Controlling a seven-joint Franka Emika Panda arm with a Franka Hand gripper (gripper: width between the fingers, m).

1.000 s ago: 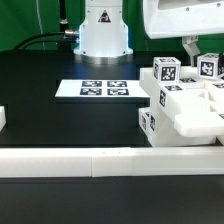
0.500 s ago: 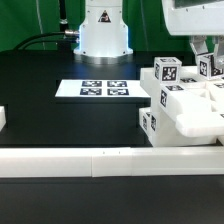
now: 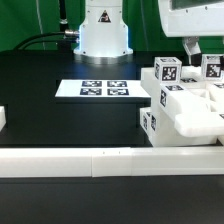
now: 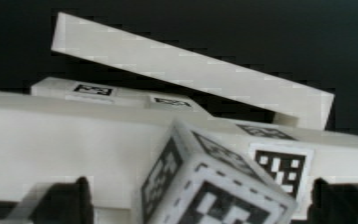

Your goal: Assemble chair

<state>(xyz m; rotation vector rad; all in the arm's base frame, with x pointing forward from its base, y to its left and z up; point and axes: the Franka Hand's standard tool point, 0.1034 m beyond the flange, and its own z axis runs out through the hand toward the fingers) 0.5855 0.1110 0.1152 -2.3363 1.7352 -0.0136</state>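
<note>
The chair parts point(image 3: 180, 105) lie in a white cluster of slabs and tagged posts at the exterior view's right. My gripper point(image 3: 205, 48) hangs over the back of that cluster, its fingers to either side of a tagged post point(image 3: 212, 68). In the wrist view the gripper point(image 4: 202, 200) is open. The tilted tagged post point(image 4: 229, 180) stands between the dark fingers point(image 4: 60, 200), with a gap showing on each side. Behind it are chunky white parts point(image 4: 69, 120) and a flat white slab point(image 4: 194, 65).
The marker board point(image 3: 105, 89) lies on the black table in the middle. A long low white rail point(image 3: 100, 160) runs along the front. The robot base point(image 3: 103, 30) stands at the back. A small white piece point(image 3: 3, 118) sits at the left edge.
My gripper has turned in place, and the tagged post between its fingers has turned slightly. The other parts have not moved.
</note>
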